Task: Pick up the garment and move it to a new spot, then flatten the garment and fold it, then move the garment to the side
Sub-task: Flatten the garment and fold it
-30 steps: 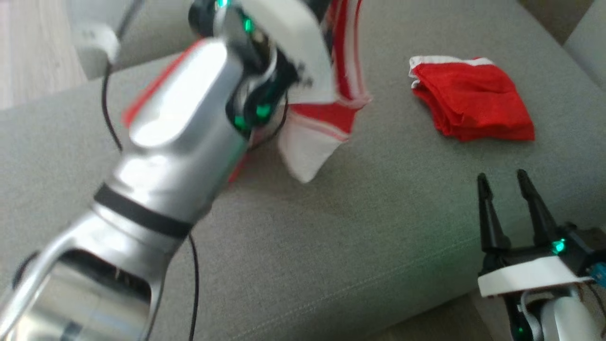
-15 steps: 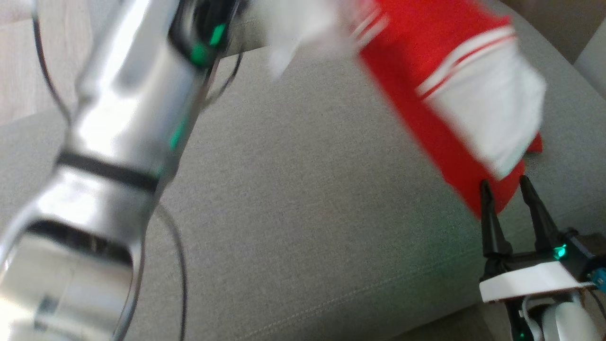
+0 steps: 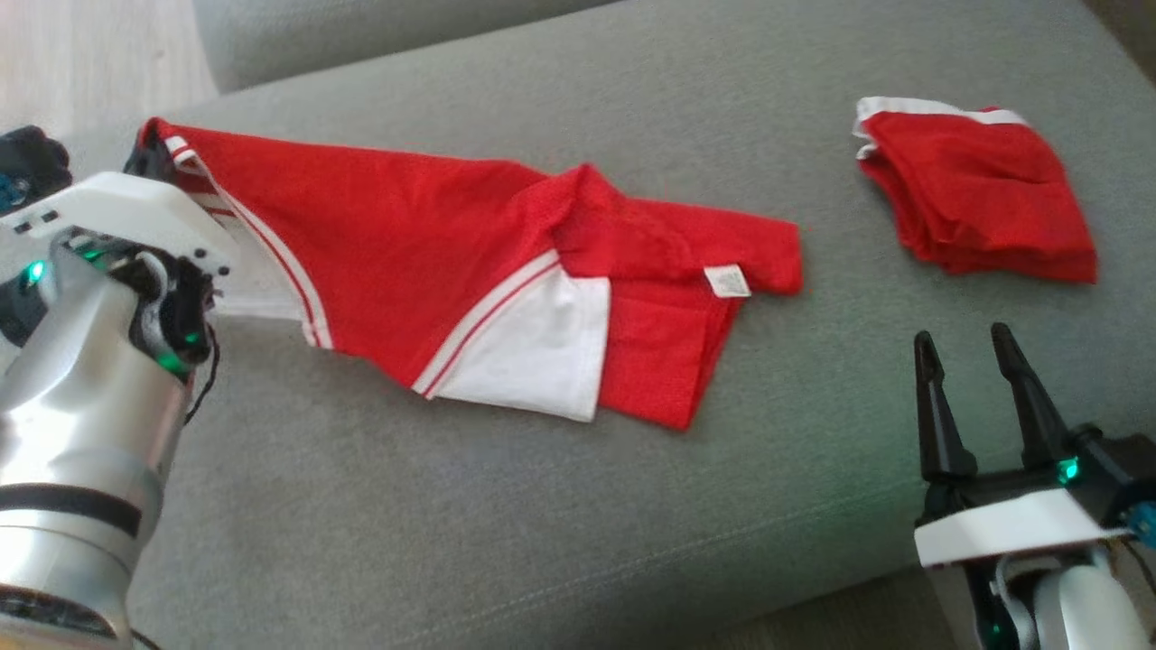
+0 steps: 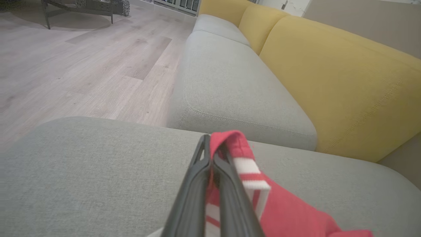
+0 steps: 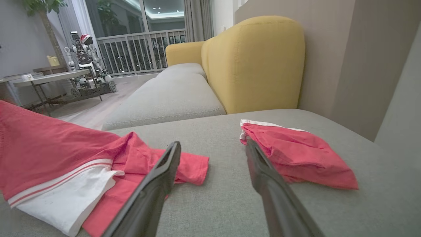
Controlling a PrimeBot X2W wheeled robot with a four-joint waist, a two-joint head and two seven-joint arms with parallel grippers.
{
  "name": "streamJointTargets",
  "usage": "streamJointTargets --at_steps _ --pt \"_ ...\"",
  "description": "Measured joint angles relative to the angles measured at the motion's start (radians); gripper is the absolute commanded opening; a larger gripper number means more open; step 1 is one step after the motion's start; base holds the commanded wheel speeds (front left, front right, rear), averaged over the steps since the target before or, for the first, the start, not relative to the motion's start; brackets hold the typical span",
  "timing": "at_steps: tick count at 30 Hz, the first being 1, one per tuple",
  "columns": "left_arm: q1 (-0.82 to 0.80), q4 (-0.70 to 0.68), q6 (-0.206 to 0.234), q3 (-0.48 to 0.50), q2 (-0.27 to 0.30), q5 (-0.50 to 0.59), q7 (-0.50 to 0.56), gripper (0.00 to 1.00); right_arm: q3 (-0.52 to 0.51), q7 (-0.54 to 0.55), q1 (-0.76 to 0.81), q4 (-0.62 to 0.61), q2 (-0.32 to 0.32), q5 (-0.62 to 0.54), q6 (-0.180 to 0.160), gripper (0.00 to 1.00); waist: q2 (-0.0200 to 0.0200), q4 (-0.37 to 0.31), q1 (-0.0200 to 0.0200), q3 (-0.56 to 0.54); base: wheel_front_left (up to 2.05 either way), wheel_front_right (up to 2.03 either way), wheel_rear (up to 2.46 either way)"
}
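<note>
Change: garment [image 3: 433, 244], airborne toward 1 o'clock half a second back, now lies spread on the sofa cushion [image 3: 542, 506]; left arm [image 3: 81, 388] has dropped to 9 o'clock.
Garment: red with white striped panels, running from 9 o'clock to centre, rumpled, label [image 3: 728, 281] showing; left corner lifted off the cushion.
Left claw [image 4: 212, 144]: clenched on the garment's striped hem.
Right claw [image 3: 962, 348]: released, empty, at 4 o'clock, apart from the cloth.
Folded red piece [image 3: 980, 194]: 2 o'clock, well apart from the garment.
</note>
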Motion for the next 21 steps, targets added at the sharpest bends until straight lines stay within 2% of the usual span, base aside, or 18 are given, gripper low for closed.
streamJointTargets --at_steps 1,5,9,11,13,16,18,21 --pt "0.000 0.002 -0.009 0.002 0.001 0.007 -0.002 1.00 0.003 0.000 -0.005 -0.001 0.000 0.000 0.000 1.00 0.0000 0.006 0.0000 0.007 0.00 0.00 0.00" --pt "0.003 -0.053 -0.007 0.032 0.011 0.095 -0.007 1.00 0.013 0.000 -0.032 -0.006 0.000 0.000 0.000 1.00 0.0000 0.023 0.0000 0.038 0.00 0.00 0.00" --pt "0.048 -0.300 0.049 0.150 0.021 0.241 -0.009 1.00 0.018 0.000 -0.045 -0.016 0.000 0.000 0.000 1.00 0.0000 0.035 0.0000 0.071 0.00 0.00 0.00" --pt "0.129 -0.440 0.053 0.201 -0.018 0.282 -0.015 1.00 0.013 0.000 -0.045 -0.015 0.000 0.000 0.000 1.00 0.0000 0.043 0.0000 0.083 0.00 0.00 0.00" --pt "0.253 -0.559 0.035 0.232 -0.091 0.297 -0.016 1.00 0.008 0.000 -0.044 -0.014 0.000 0.000 0.000 1.00 0.0000 0.053 0.0000 0.092 0.00 0.00 0.00" --pt "0.458 -0.626 -0.010 0.191 -0.203 0.294 -0.016 1.00 0.007 0.000 -0.045 -0.014 0.000 0.000 0.000 1.00 0.0000 0.066 0.0000 0.105 0.00 0.00 0.00" --pt "0.566 -0.626 -0.028 0.133 -0.238 0.266 -0.009 1.00 0.008 0.000 -0.046 -0.014 0.000 0.000 0.000 1.00 0.0000 0.072 0.0000 0.112 0.00 0.00 0.00" --pt "0.628 -0.629 -0.036 0.081 -0.245 0.235 0.043 1.00 0.008 0.000 -0.050 -0.014 0.000 0.000 0.000 1.00 0.0000 0.077 0.0000 0.117 0.00 0.00 0.00"
